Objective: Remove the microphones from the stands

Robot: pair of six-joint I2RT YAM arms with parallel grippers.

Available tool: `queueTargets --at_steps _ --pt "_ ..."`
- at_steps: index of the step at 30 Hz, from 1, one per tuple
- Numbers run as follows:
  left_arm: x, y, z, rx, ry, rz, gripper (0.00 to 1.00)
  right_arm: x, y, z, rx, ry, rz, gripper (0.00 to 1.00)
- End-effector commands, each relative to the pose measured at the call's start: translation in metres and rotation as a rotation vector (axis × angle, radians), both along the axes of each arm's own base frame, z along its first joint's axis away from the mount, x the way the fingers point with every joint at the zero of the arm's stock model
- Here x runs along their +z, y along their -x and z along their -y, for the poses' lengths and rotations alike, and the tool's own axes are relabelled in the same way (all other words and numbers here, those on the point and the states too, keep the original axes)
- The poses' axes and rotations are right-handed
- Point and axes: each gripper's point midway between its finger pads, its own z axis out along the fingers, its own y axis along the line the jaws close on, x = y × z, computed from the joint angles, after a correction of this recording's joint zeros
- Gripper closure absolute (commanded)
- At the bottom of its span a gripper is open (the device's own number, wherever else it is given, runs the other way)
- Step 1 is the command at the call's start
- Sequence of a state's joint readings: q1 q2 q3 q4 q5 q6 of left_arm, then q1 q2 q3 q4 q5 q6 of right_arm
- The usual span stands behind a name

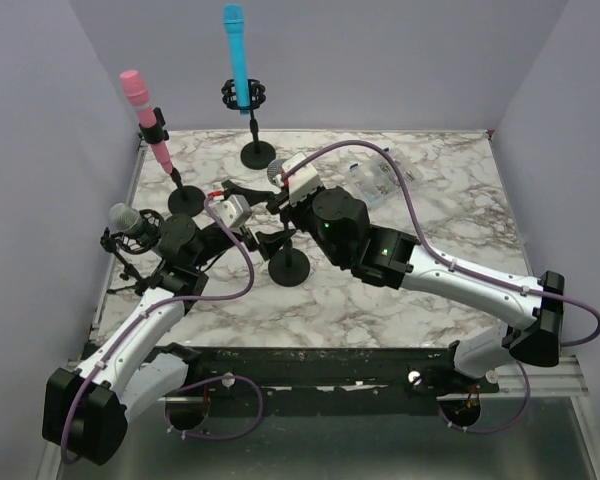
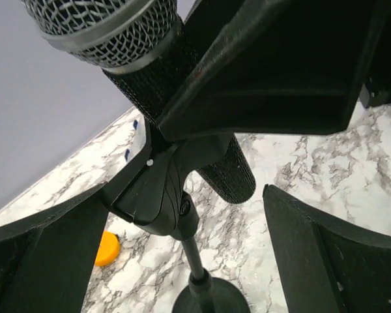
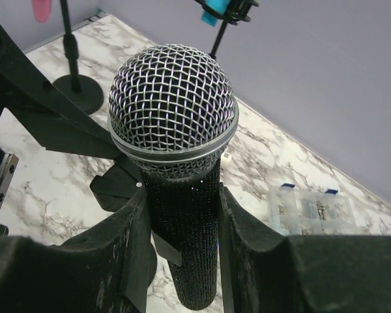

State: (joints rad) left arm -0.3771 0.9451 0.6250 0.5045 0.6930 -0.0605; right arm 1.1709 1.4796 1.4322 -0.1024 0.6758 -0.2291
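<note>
A black microphone with a silver mesh head [image 3: 173,107] stands tilted at the clip [image 2: 150,189] of a short black stand [image 1: 290,266] in the middle of the table. My right gripper [image 3: 182,195] is shut on the microphone's black body just below the head. In the top view it [image 1: 278,200] sits over the stand. My left gripper [image 2: 186,195] is open, with one finger on each side of the clip and stem. I cannot tell whether the microphone [image 2: 98,26] is still seated in the clip.
A pink microphone [image 1: 145,110] and a blue one [image 1: 237,50] stand on stands at the back. A grey-headed microphone [image 1: 125,220] is at the far left. A clear plastic box [image 1: 375,180] lies back right. An orange disc [image 2: 106,248] lies by the stand.
</note>
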Motion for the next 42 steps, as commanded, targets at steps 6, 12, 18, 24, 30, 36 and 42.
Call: queueTargets --at_steps 6,12,18,24,30,36,42 --pt "0.003 0.004 0.002 -0.005 -0.009 0.158 0.21 -0.006 0.006 -0.008 0.156 -0.012 -0.050 0.99" --pt "0.016 -0.011 -0.015 0.044 0.068 0.147 0.15 -0.006 0.008 -0.010 0.174 -0.012 -0.056 0.99" --pt "0.009 -0.013 -0.007 -0.042 0.061 0.098 0.32 -0.006 0.007 -0.011 0.175 -0.006 -0.054 0.99" --pt "0.000 -0.018 -0.007 -0.060 0.049 0.059 0.34 -0.005 0.007 -0.013 0.184 -0.009 -0.055 0.99" --pt "0.006 -0.014 -0.007 -0.087 0.049 0.076 0.42 -0.005 0.007 -0.014 0.190 -0.005 -0.059 0.99" --pt "0.008 -0.013 -0.005 -0.101 0.030 0.089 0.60 -0.008 0.007 -0.016 0.195 0.000 -0.066 0.99" --pt "0.005 -0.013 -0.005 -0.111 -0.028 0.096 1.00 -0.009 0.004 -0.016 0.183 0.011 -0.063 0.99"
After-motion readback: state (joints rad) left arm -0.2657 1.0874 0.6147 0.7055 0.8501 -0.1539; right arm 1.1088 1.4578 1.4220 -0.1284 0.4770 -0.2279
